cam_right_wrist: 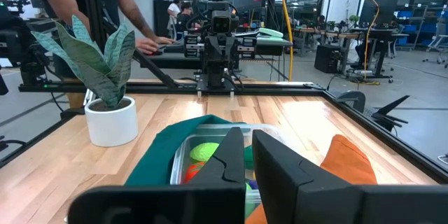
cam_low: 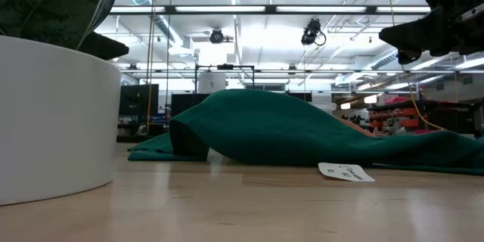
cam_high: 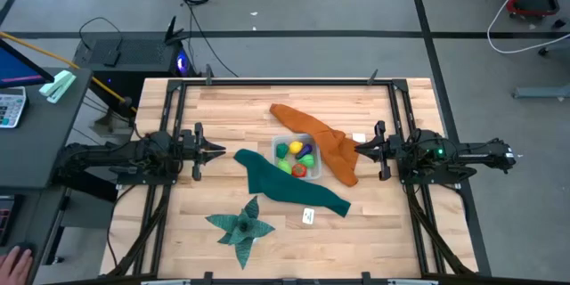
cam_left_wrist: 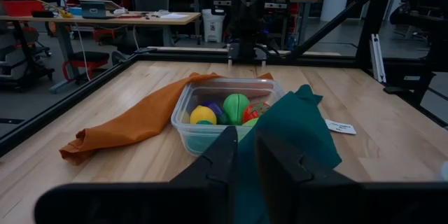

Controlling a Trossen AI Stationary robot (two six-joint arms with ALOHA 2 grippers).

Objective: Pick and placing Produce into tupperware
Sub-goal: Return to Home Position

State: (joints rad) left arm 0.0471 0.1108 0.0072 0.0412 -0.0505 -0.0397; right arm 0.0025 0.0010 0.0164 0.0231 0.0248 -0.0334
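The clear tupperware (cam_high: 278, 142) sits at the table's middle with several toy produce pieces inside: yellow (cam_high: 296, 147), dark green (cam_high: 282, 150), purple (cam_high: 307, 151), light green (cam_high: 285, 166) and red (cam_high: 299, 171). The left wrist view also shows the box (cam_left_wrist: 183, 127) and the produce (cam_left_wrist: 236, 103). My left gripper (cam_high: 220, 151) hovers left of the box, slightly open and empty. My right gripper (cam_high: 360, 150) hovers right of it, shut and empty. Both point at the box.
A teal cloth (cam_high: 289, 187) lies along the box's left and near sides. An orange cloth (cam_high: 331, 147) lies along its far and right sides. A potted plant (cam_high: 242, 230) stands near the front edge, with a white card (cam_high: 308, 217) beside it and another card (cam_high: 359, 137) at the right.
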